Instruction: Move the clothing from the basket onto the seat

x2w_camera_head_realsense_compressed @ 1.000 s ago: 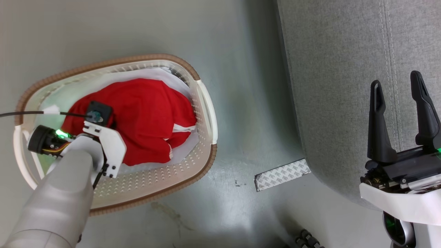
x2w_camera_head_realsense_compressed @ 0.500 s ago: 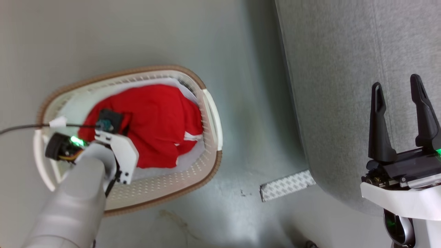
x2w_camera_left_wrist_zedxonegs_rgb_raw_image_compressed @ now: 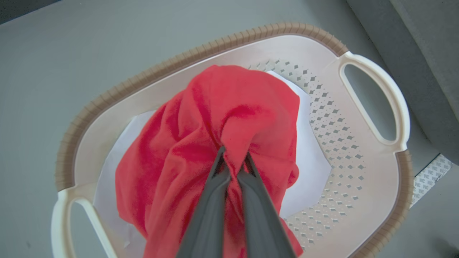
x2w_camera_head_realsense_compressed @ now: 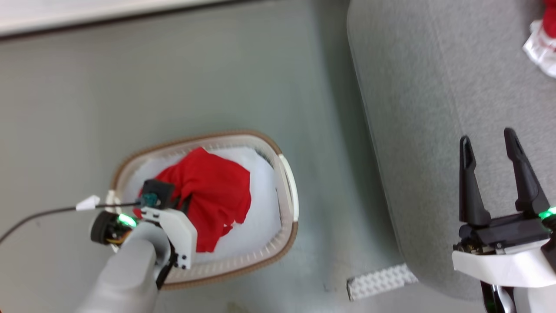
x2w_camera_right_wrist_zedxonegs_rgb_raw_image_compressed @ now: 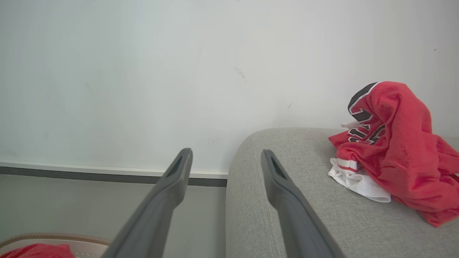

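Your left end effector (x2w_camera_left_wrist_zedxonegs_rgb_raw_image_compressed: 233, 159) gripped the red clothing (x2w_camera_left_wrist_zedxonegs_rgb_raw_image_compressed: 229, 118) above the basket (x2w_camera_left_wrist_zedxonegs_rgb_raw_image_compressed: 358, 150).
Its fingers (x2w_camera_left_wrist_zedxonegs_rgb_raw_image_compressed: 211, 200) were pinched shut on a fold, lower centre of the left wrist view. Your right end effector (x2w_camera_head_realsense_compressed: 487, 135) stood wide open and empty, lower right of the head view, over the seat (x2w_camera_head_realsense_compressed: 417, 87); another red garment (x2w_camera_right_wrist_zedxonegs_rgb_raw_image_compressed: 398, 143) lay on it.

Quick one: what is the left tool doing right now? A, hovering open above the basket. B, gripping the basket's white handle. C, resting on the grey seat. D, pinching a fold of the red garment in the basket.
D: the left wrist view shows the left tool shut on a bunched fold of the red garment over the basket.
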Controlling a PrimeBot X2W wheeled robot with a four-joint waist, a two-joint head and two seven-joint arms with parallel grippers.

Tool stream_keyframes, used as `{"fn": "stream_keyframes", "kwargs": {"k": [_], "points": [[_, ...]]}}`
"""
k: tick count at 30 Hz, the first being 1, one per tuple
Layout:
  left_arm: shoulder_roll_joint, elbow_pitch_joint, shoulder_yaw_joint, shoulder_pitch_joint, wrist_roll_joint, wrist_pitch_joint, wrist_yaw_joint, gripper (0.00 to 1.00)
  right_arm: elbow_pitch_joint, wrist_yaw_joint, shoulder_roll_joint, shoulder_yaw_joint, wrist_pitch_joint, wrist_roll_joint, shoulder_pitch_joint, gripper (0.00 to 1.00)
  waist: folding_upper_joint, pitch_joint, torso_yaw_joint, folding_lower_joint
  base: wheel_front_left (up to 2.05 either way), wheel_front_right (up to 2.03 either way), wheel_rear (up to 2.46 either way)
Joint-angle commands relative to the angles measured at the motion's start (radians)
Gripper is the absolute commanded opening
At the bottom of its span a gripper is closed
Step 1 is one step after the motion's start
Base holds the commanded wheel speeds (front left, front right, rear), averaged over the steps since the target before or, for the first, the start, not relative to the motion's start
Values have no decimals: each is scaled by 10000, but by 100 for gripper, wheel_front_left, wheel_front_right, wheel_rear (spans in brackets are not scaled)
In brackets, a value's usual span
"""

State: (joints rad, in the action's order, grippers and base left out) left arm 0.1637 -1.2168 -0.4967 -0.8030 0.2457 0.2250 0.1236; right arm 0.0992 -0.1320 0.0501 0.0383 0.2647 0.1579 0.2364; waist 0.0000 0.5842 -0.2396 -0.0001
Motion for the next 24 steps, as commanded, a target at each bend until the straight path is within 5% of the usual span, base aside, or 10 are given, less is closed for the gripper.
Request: {"fn": "stream_keyframes", "kwargs": {"k": [1, 14, 24], "points": [[-43, 162, 32, 299, 179, 135, 38, 0, -94, 26, 7, -39, -6, -121, -183, 100, 0, -748, 220, 1, 0, 0, 0], [106, 2629, 388, 1920, 1304, 289, 62, 0, -641, 26, 9, -354, -8, -424, -1078, 100, 0, -2761, 657, 1, 0, 0, 0], [663, 6183, 1065, 4126, 1995, -35, -932, 0, -1340, 26, 7, -587, -6, -927, -1770, 100, 0, -4382, 1111, 1, 0, 0, 0]]}}
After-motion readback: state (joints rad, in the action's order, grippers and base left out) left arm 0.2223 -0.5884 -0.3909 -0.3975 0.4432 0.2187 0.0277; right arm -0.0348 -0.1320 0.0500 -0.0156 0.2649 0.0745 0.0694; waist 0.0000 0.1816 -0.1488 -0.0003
